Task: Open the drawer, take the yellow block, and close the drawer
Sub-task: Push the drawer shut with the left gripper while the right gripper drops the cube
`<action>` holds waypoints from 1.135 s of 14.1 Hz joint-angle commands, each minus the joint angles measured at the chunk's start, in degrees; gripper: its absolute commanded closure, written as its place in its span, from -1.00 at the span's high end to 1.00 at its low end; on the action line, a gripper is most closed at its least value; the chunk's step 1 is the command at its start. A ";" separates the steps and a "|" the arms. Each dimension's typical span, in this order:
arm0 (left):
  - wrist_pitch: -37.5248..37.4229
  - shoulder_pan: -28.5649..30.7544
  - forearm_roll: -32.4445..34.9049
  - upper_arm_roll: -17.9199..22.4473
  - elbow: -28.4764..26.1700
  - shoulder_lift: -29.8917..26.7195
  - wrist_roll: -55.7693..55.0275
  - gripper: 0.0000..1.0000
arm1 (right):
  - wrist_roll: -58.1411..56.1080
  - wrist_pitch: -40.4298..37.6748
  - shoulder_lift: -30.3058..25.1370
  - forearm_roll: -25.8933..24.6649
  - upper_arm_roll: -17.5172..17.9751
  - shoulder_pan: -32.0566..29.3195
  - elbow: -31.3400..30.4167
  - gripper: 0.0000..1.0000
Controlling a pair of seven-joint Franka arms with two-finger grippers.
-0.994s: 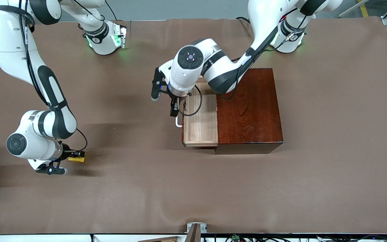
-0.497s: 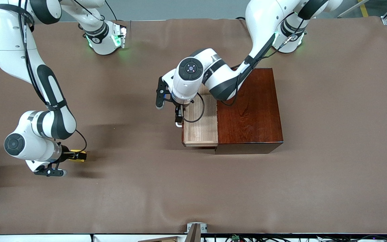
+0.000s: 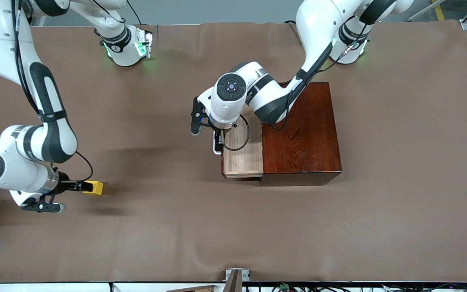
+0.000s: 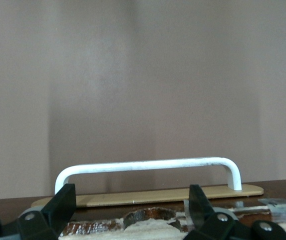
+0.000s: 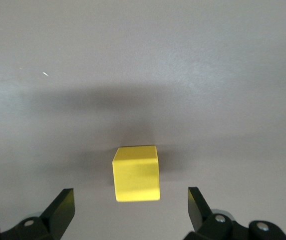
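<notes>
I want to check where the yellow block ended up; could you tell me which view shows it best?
The right wrist view: the yellow block fills the middle, resting on the table, free between the open right hand. The front view shows it small just off that hand. The left wrist view does not show it.

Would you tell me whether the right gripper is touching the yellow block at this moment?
Apart. The right wrist view shows the yellow block resting on the table between the open fingers of the right gripper, with bare table visible on both sides of it.
</notes>
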 commanded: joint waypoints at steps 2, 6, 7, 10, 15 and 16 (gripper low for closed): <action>-6.30 -0.31 2.00 3.82 0.28 -0.80 -0.38 1.00 | -0.23 -2.14 -4.42 -0.17 0.64 -1.33 -0.83 1.00; -12.54 -0.31 7.98 4.36 0.46 -1.41 -0.47 1.00 | -0.32 -8.64 -6.79 -0.34 0.55 -1.42 -0.66 1.00; -14.03 -0.31 8.51 4.44 0.46 -1.59 -0.55 1.00 | -0.32 -10.05 -7.41 -0.34 0.55 -2.03 -0.57 1.00; -18.60 -0.31 11.31 4.36 0.46 -2.37 -0.55 1.00 | 0.30 -16.63 -10.74 -0.34 0.73 -1.77 -0.48 1.00; -25.73 0.57 13.08 4.71 0.29 -2.82 -0.47 1.00 | 0.29 -24.98 -19.70 -0.43 0.90 -1.68 -0.57 1.00; -26.43 0.75 13.17 5.32 0.29 -2.90 -0.47 1.00 | 0.21 -26.39 -21.11 -0.34 1.08 -1.60 -0.48 1.00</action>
